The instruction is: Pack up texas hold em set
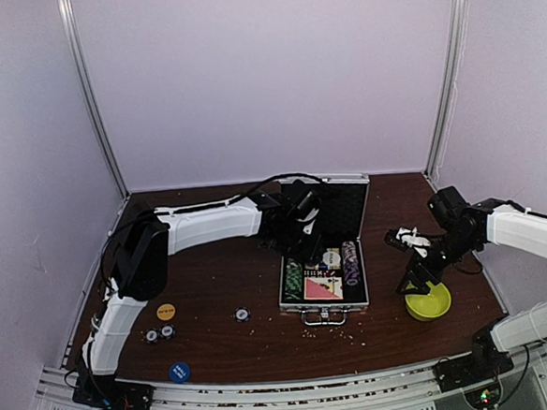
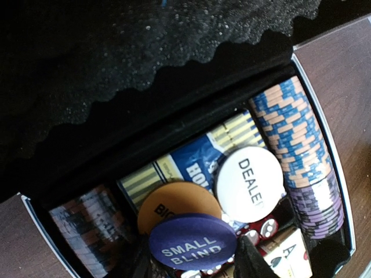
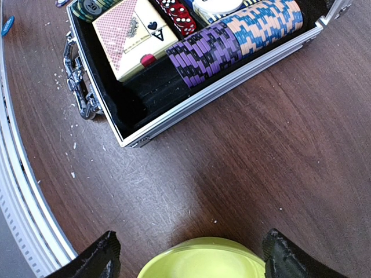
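Nearest our left wrist lens, the purple SMALL BLIND disc [image 2: 192, 248] sits between the fingers of the left claw [image 2: 194, 265], which grips it by its edges above the open silver case [image 1: 324, 307]. Beneath it we see a white DEALER disc [image 2: 249, 182] and an orange BIG disc [image 2: 174, 202] lying on a blue-striped card deck [image 2: 194, 157]. A blue-and-orange chip row [image 2: 293, 130] and purple chips [image 2: 317, 204] run along one wall. The case lies mid-surface, its lid raised on the side away from the arms. Our right claw [image 3: 191, 259] hangs wide open and empty above the yellow-green bowl [image 3: 200, 250], to the right of the case. On the brown surface [image 1: 237, 348] left of the case lie a loose chip [image 1: 242, 313], two more chips [image 1: 159, 334], another orange disc [image 1: 166, 313] and a blue disc [image 1: 179, 371].
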Motion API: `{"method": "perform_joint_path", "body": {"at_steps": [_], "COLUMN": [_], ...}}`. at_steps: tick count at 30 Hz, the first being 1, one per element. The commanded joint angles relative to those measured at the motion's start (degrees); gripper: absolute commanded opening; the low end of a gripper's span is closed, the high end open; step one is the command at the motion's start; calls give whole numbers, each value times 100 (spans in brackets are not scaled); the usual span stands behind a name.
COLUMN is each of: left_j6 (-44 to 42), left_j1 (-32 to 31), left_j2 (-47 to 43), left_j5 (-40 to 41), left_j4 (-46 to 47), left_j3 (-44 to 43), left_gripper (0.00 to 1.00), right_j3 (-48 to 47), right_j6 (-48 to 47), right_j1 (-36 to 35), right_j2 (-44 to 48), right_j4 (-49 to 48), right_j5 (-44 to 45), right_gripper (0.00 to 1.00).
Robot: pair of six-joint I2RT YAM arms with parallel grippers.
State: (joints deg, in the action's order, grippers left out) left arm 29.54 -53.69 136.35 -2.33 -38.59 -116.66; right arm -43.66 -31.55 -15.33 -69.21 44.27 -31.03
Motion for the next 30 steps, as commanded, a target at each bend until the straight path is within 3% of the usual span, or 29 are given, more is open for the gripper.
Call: {"method": "perform_joint_path", "body": {"at_steps": [1, 18, 30], "left_j6": [129, 154, 173], "left_j1": [17, 25, 17], "left_j2": [181, 409, -62], "left_j5": [308, 323, 235], "left_j4": [154, 156, 342], "left_j3": [-170, -467, -169], "left_gripper": [43, 49, 54], "right_j3": [-82, -90, -91], "right_j6": [-9, -9, -9], "right_j1": [45, 44, 40], "right_j2": [-53, -137, -120], "right_j4": [55, 68, 72], "right_j5": [44, 44, 8], "right_gripper": [85, 85, 85]}}
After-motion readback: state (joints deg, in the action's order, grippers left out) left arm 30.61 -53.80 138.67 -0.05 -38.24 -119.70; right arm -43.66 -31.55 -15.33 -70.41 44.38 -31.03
